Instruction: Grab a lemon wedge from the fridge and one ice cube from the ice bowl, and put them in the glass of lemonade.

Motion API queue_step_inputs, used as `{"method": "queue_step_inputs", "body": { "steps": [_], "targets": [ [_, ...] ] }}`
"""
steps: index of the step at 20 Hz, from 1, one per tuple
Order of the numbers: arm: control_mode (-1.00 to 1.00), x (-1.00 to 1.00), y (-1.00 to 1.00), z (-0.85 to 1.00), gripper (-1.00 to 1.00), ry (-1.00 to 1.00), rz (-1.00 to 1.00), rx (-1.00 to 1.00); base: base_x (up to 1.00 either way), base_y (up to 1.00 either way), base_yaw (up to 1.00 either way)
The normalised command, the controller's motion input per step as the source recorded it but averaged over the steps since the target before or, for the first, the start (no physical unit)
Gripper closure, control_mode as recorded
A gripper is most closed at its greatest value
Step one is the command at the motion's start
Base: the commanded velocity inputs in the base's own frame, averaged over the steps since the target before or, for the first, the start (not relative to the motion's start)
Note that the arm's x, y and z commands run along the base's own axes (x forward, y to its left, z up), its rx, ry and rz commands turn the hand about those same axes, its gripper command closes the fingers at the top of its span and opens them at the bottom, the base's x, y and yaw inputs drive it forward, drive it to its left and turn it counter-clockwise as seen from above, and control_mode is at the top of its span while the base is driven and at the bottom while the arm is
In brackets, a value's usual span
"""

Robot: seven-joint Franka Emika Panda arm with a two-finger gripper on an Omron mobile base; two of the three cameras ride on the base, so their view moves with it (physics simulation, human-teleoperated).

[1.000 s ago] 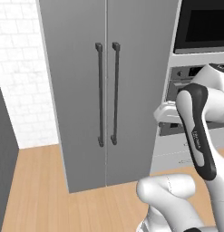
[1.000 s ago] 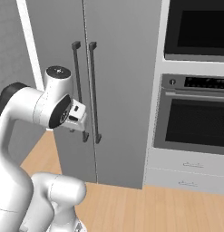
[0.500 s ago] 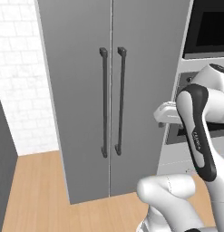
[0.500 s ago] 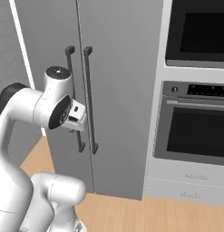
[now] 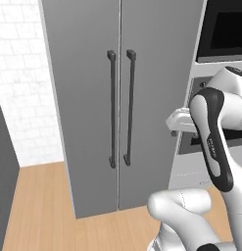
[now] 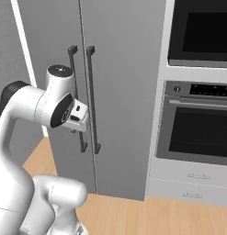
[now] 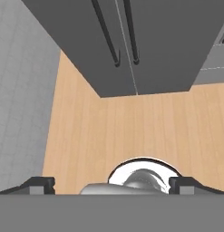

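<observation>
The fridge point(image 5: 88, 98) is a tall grey cabinet with both doors shut and two dark vertical bar handles point(image 5: 120, 108) side by side at its middle. It also stands ahead in the right base view as the fridge point(image 6: 124, 92). My gripper point(image 5: 179, 120) is folded in close to the arm, well short of the handles, seen from the other side as the gripper point(image 6: 79, 117). In the hand view the gripper point(image 7: 111, 185) points down at the floor, open and empty, fingertips point(image 7: 38, 183) far apart. The lemon wedge, ice cube, ice bowl and glass of lemonade are out of view.
A built-in wall oven point(image 6: 197, 133) with drawers point(image 6: 193, 183) below and a dark appliance point(image 6: 202, 32) above stands right of the fridge. A white brick wall point(image 5: 19, 83) and a dark panel point(image 5: 2, 171) lie to its left. Wooden floor point(image 5: 39, 196) is open before the doors.
The whole picture has shifted: the base has driven and the fridge now looks closer and more centred. The arm's pose and the open gripper are unchanged.
</observation>
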Motion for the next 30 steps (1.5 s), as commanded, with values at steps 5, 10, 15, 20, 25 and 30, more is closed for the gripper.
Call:
{"method": "queue_step_inputs", "body": {
  "steps": [5, 10, 15, 20, 25, 30],
  "targets": [
    [1.0, 0.0, 0.0, 0.0, -1.0, 0.0, 0.0, 0.0, 0.03, 0.05, 0.0],
    [1.0, 0.0, 0.0, 0.0, -1.0, 0.0, 0.0, 0.0, 0.72, -0.05, 0.0],
    [1.0, 0.0, 0.0, 0.0, -1.0, 0.0, 0.0, 0.0, 0.28, 0.05, 0.0],
    [-1.0, -0.3, 0.18, 0.26, -1.0, -0.36, 0.0, -0.04, 0.0, 0.0, 0.0],
    [-1.0, 0.08, 0.16, 0.36, -1.0, -0.15, -0.04, -0.08, 0.0, 0.0, 0.0],
    [-1.0, 0.89, -0.04, -0.07, -1.0, 0.0, 0.03, -0.01, 0.0, 0.0, 0.0]
  ]
}}
